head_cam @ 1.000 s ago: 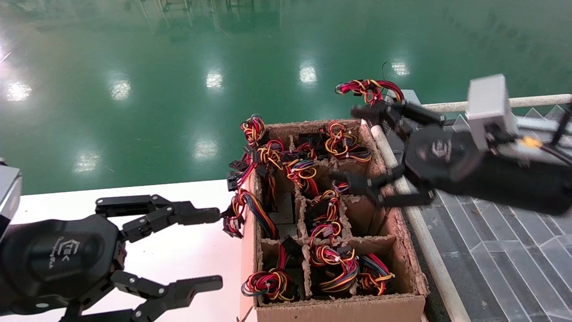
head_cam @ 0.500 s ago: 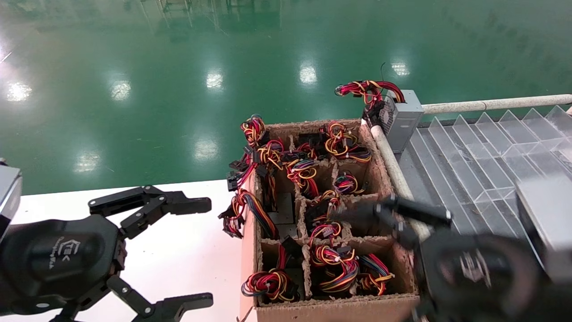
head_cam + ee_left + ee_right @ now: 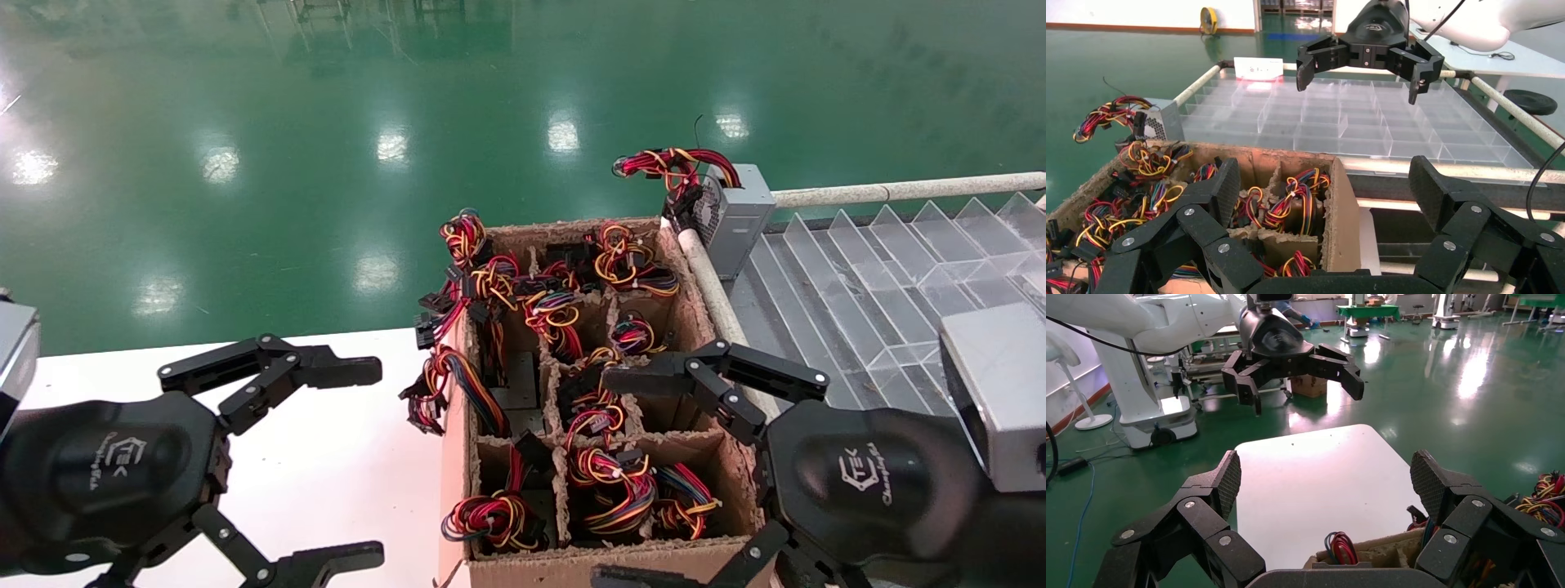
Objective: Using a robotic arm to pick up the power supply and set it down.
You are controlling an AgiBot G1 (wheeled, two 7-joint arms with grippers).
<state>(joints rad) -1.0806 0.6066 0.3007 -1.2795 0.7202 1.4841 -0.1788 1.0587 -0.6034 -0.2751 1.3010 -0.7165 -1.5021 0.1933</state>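
Head view, left to right: left gripper (image 3: 327, 465) over the white table (image 3: 327, 457), fingers spread wide, empty; cardboard box (image 3: 621, 563) with compartments of coiled coloured wires; right gripper (image 3: 645, 482) at the box's near right corner, fingers spread wide, empty; power supply (image 3: 735, 216) standing at the far left corner of the clear divider tray (image 3: 882, 302), just beyond the box.

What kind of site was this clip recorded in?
Most likely a factory or robot lab floor: glossy green floor, a divided cardboard box packed with wired power supplies, a clear compartment tray, and other workbenches behind. One power supply stands by the tray.
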